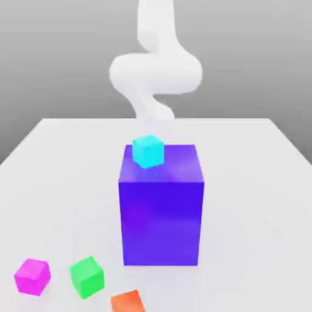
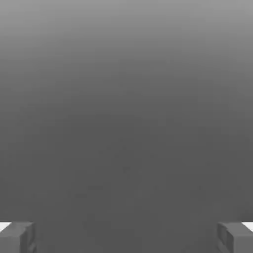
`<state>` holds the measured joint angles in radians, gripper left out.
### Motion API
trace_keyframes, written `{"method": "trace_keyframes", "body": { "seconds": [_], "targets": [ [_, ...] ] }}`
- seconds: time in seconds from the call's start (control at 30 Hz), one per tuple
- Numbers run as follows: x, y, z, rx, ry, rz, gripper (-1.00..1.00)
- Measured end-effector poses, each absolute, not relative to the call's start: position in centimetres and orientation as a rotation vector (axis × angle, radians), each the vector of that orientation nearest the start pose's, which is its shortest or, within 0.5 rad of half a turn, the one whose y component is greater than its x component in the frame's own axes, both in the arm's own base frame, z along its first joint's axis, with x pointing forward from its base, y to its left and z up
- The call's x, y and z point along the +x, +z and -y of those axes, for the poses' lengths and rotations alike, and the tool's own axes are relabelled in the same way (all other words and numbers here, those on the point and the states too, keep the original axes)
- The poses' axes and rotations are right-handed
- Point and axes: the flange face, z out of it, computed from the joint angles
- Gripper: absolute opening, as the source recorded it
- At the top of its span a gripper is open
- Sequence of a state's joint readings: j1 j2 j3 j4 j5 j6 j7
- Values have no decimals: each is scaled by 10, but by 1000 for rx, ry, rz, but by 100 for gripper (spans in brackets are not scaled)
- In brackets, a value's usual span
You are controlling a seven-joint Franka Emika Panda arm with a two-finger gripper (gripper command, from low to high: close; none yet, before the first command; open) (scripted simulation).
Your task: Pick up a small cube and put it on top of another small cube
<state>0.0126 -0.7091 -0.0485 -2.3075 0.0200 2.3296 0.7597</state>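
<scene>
Exterior view, small cyan cube [image 1: 148, 151], glossy, atop tall blue block [image 1: 161, 207]

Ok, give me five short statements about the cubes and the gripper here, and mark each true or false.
1. The light-blue cube sits on top of the big blue block. True.
2. The pink cube is stacked on the green cube. False: they lie apart on the table.
3. The gripper is open with nothing between its fingers. True.
4. The orange cube rests on the big blue block. False: it lies on the table.
5. The green cube lies between the pink and orange cubes. True.
</scene>
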Motion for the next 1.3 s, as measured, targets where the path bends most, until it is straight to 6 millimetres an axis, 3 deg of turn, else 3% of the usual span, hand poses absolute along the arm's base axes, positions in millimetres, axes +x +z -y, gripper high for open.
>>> {"method": "trace_keyframes", "body": {
  "seconds": [0.23, 0.37, 0.5, 0.73, 0.93, 1.07, 1.1, 1.3],
  "targets": [
    [453, 565, 76, -2542, -673, -1127, 0],
    [478, 495, 108, -2577, -539, -1184, 0],
    [489, 423, 140, -2610, -412, -1248, 0],
    [476, 299, 200, -2670, -203, -1386, 0],
    [438, 205, 244, -2745, -28, -1490, 0],
    [432, 150, 251, -2759, -5, -1504, 0],
    [431, 136, 251, -2759, -2, -1505, -100],
    [430, 129, 251, -2757, 1, -1506, -100]
  ]
}}
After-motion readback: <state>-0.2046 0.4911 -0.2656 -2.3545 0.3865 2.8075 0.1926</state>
